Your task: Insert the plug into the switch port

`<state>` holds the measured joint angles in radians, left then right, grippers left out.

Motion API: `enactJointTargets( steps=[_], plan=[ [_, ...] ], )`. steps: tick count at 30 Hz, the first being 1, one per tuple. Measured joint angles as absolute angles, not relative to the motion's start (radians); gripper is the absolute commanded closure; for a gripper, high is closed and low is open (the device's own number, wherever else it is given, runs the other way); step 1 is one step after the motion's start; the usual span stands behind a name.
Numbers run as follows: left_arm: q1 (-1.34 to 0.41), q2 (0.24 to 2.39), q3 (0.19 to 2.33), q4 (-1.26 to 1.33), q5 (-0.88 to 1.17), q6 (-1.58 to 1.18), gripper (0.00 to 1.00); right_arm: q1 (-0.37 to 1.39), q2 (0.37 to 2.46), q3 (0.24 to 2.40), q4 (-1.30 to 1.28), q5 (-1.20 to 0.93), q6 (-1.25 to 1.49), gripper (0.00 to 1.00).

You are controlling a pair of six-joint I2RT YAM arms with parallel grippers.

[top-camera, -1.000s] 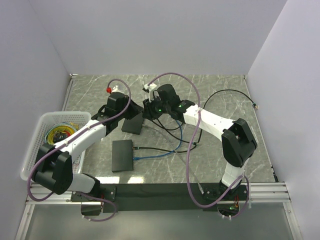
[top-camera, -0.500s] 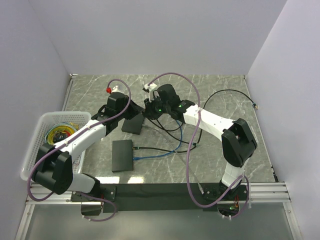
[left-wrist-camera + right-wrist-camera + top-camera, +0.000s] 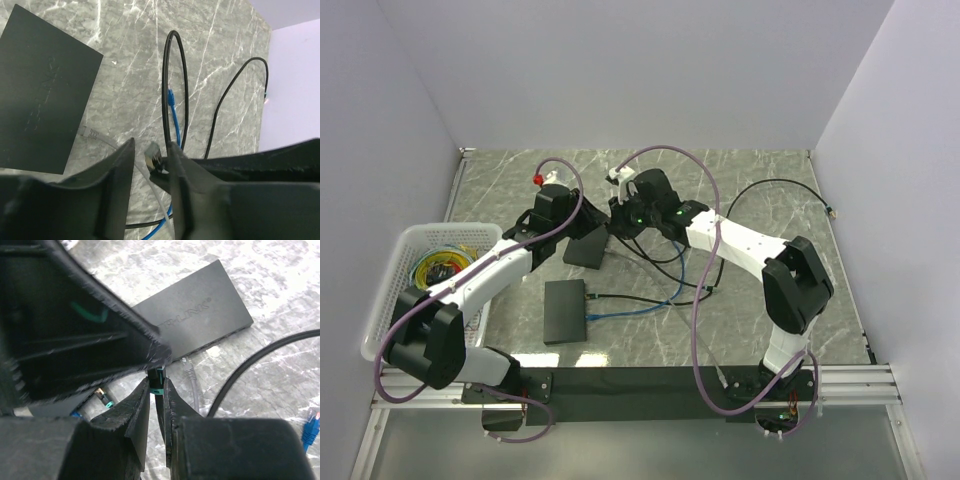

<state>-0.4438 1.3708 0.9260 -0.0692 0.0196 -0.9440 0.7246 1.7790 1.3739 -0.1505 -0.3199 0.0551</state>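
Observation:
The plug [image 3: 151, 156], black with a metal tip and a teal band [image 3: 158, 376], hangs above the table between both grippers. My right gripper [image 3: 157, 385] is shut on the plug's black body just behind the band. My left gripper [image 3: 151, 145] is open; the plug's tip stands in the gap, close to one finger [image 3: 176, 170] and apart from the other. In the top view both grippers, left [image 3: 592, 222] and right [image 3: 618, 215], meet over the far black switch [image 3: 585, 250]. A black switch [image 3: 195, 322] lies flat beyond the fingers; its ports do not show.
A second black switch [image 3: 565, 310] lies nearer the bases. Loose black, blue [image 3: 170, 95] and grey [image 3: 189, 371] cables with plugs trail across the marble to the right of the switches. A white basket [image 3: 415, 240] of cables stands at the left edge. Walls close three sides.
In the top view the arms have hardly moved; the two grippers stay met above the far switch.

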Motion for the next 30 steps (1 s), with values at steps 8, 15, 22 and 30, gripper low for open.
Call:
enactJointTargets(
  steps=[8,15,22,30],
  plan=[
    [-0.422,1.358,0.926,-0.088,0.019,-0.899,0.35,0.727,1.828,1.373,-0.152,-0.261,0.072,1.0],
    [-0.311,1.314,0.897,-0.086,0.019,-0.868,0.31,0.727,1.916,1.373,-0.185,-0.2,0.106,1.0],
    [-0.212,1.325,0.85,-0.044,0.021,-0.797,0.3,0.723,2.032,1.411,-0.242,-0.115,0.119,1.0],
    [-0.154,1.49,0.844,0.077,0.026,-0.712,0.32,0.693,2.092,1.496,-0.287,-0.086,0.121,1.0]
  ],
)
